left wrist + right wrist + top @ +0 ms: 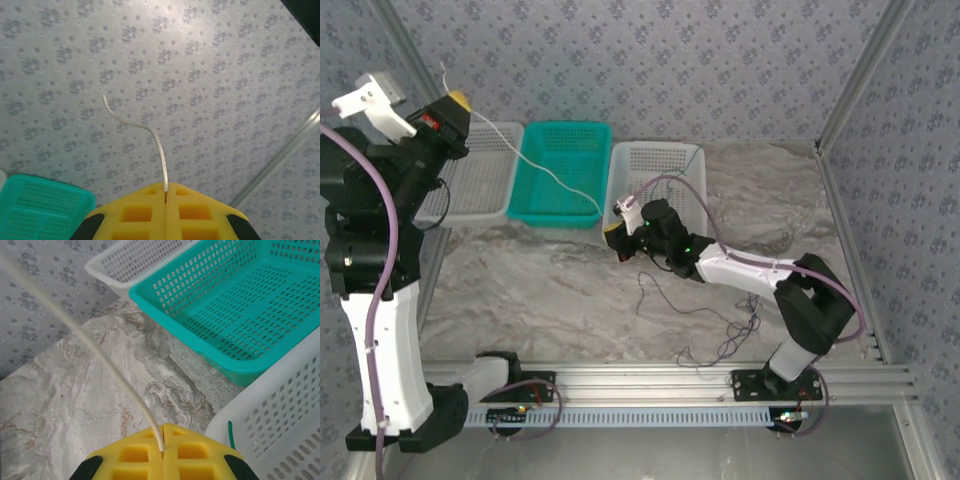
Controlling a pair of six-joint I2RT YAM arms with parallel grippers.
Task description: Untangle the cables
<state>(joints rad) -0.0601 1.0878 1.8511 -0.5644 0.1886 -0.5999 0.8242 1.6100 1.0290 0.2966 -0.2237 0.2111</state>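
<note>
Floral grey papered walls (pixel 720 60) surround a marbled tabletop (pixel 540 290)

No writing, label, brand, number or sign can be read on anything here.

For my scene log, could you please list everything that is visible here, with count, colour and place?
table: 1, grey marble, under everything
left white basket: 1, white, far left
teal basket: 1, teal, middle
right white basket: 1, white, right of the teal basket
white cable: 1, whitish, stretched over the teal basket
dark cables: count unclear, dark, tangled on the near right of the table
green cable: 1 piece, green, at the right white basket's wall
left end effector: yellow, raised, shut on white cable
right end effector: yellow, low, shut on white cable
</note>
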